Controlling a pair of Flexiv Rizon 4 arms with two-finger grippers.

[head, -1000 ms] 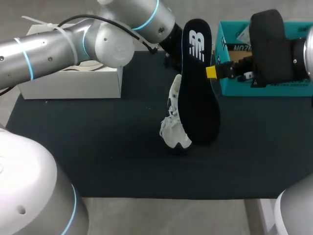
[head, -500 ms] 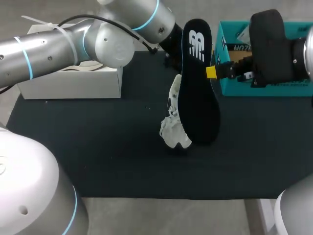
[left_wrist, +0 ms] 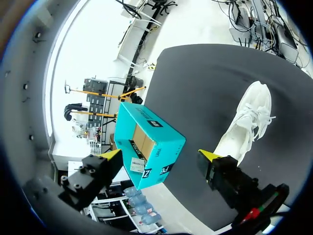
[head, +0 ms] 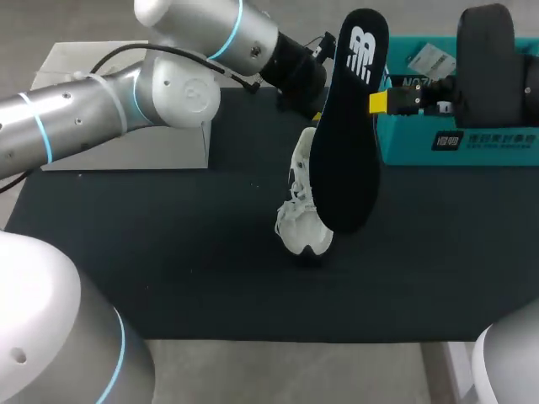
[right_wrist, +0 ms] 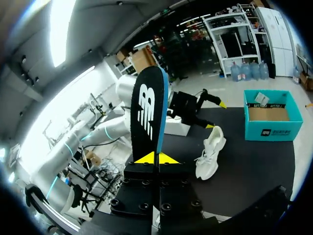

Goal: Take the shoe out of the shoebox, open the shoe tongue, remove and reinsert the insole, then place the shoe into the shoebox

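A long black insole [head: 347, 135] with a white logo hangs above the mat, and my right gripper [head: 381, 102] is shut on its edge. In the right wrist view the insole [right_wrist: 149, 110] stands upright between the shut yellow tips of the right gripper [right_wrist: 157, 157]. Below it, a white shoe [head: 299, 206] lies on the dark mat. The teal shoebox [head: 459, 139] stands open at the back right. My left gripper [head: 318, 88] hovers behind the shoe, partly hidden by the insole. The left wrist view shows the left gripper [left_wrist: 161, 155] open and empty, with the shoebox [left_wrist: 146, 142] ahead and the shoe [left_wrist: 247, 122] beside it.
A white box [head: 160, 147] sits at the back left, under my left arm. The dark mat [head: 168, 252] covers the table, with bare room in front of the shoe and to its left.
My right gripper has carried the insole up and toward the back right, tilting it. The left arm has shifted left, away from the insole. The shoe stayed put.
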